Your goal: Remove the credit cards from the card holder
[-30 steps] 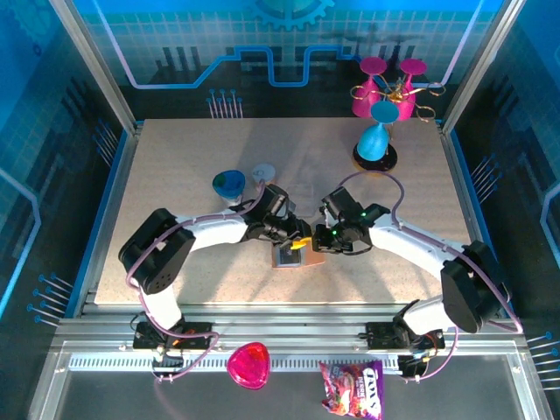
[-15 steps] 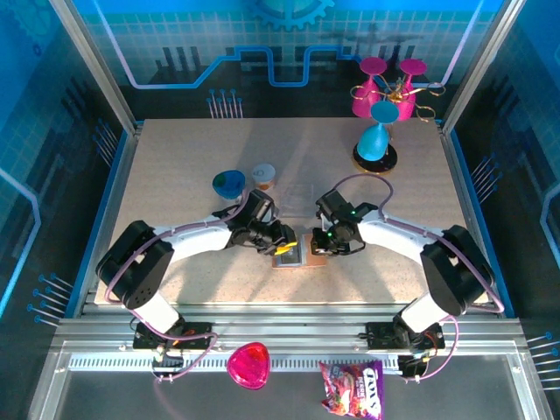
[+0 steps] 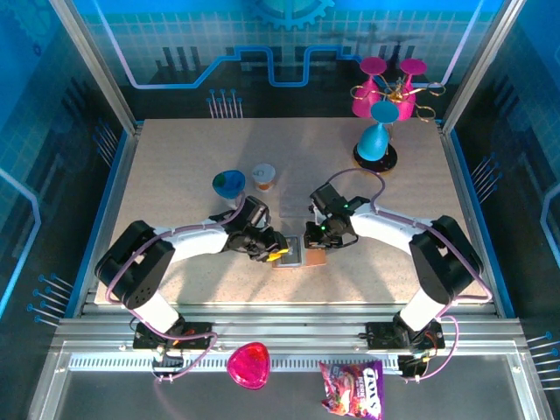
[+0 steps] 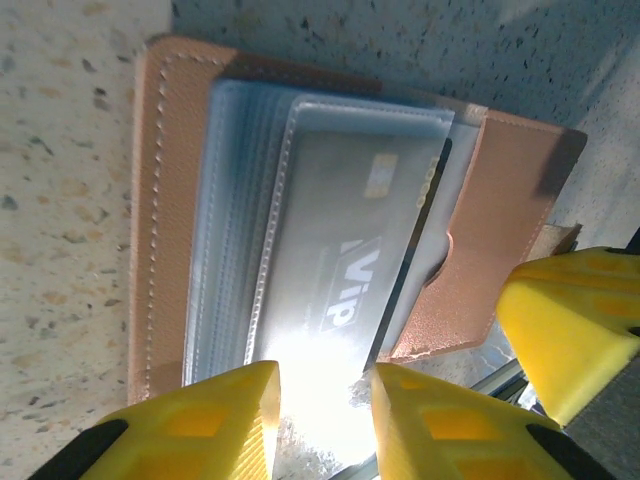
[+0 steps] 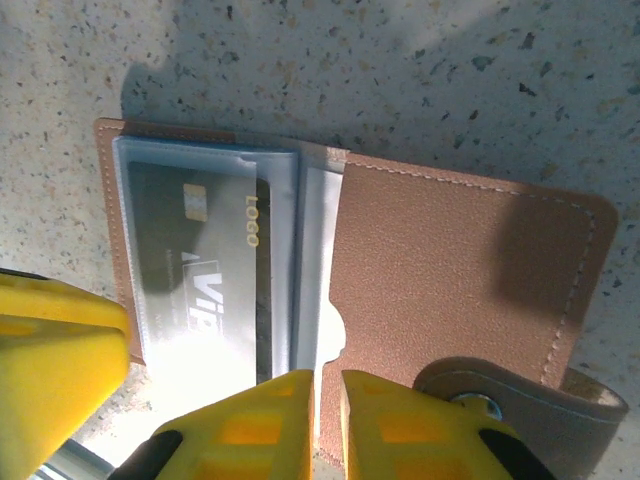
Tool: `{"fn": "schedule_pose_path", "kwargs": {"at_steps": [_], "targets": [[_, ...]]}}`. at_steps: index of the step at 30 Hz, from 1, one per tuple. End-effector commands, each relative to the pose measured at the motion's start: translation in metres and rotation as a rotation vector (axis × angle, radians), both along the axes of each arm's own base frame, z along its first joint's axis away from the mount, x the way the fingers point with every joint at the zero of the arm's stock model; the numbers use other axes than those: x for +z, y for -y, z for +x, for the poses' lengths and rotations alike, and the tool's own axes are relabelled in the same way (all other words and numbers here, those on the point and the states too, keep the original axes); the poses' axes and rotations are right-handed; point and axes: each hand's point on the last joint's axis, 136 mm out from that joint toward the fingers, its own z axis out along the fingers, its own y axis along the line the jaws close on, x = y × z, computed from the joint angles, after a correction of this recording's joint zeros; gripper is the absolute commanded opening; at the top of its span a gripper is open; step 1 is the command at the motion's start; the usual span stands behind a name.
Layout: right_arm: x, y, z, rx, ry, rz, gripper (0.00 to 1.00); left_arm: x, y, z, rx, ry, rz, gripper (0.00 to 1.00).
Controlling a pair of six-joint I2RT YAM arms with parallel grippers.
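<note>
The card holder (image 3: 293, 256) lies open on the table between my two grippers, tan leather (image 4: 165, 200) with clear blue-grey sleeves. A dark credit card (image 4: 350, 230) marked "ViP" sits inside the top sleeve, and the right wrist view shows the same card (image 5: 200, 260). My left gripper (image 4: 325, 385) is low over the near end of that sleeve, its yellow fingers apart with glare and table showing between them. My right gripper (image 5: 328, 385) is nearly shut on the edge of the tan inner flap (image 5: 450, 260), next to the snap strap (image 5: 520, 400).
A blue-green bowl (image 3: 229, 182) and a small cup (image 3: 263, 175) stand behind the left arm. A blue goblet (image 3: 376, 136) and pink glasses (image 3: 385, 87) are at the back right. A pink heart shape (image 3: 249, 363) and a snack bag (image 3: 350, 389) lie off the table's front.
Both grippers have come down and to the left onto the card holder. The left arm has folded lower. The card holder has stayed in place.
</note>
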Motion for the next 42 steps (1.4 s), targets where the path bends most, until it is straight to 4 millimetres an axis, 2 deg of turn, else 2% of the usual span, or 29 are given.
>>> {"fn": "schedule_pose_path", "kwargs": {"at_steps": [1,9,15,23,32,37,42], "targets": [[-0.011,0.004,-0.003,0.001,-0.023,-0.021,0.14,-0.006,-0.011,-0.002,0.008,-0.005,0.029,0.29],[-0.032,0.011,-0.013,-0.016,-0.071,-0.041,0.14,-0.009,-0.011,0.001,0.012,-0.008,0.023,0.29],[-0.036,0.012,-0.016,-0.017,-0.091,-0.05,0.14,-0.007,-0.01,0.002,0.012,-0.006,0.016,0.29],[0.006,0.003,-0.007,-0.015,-0.021,-0.001,0.18,0.015,-0.007,0.011,0.011,0.039,-0.005,0.29],[0.045,-0.013,0.005,-0.002,0.034,0.077,0.2,0.024,0.002,0.021,-0.003,0.054,-0.021,0.29],[0.055,-0.026,0.011,0.013,0.039,0.118,0.22,0.023,0.008,0.026,-0.012,0.05,-0.038,0.28],[0.048,-0.037,0.012,0.019,0.009,0.147,0.22,0.02,0.01,0.027,-0.013,0.043,-0.038,0.25]]}}
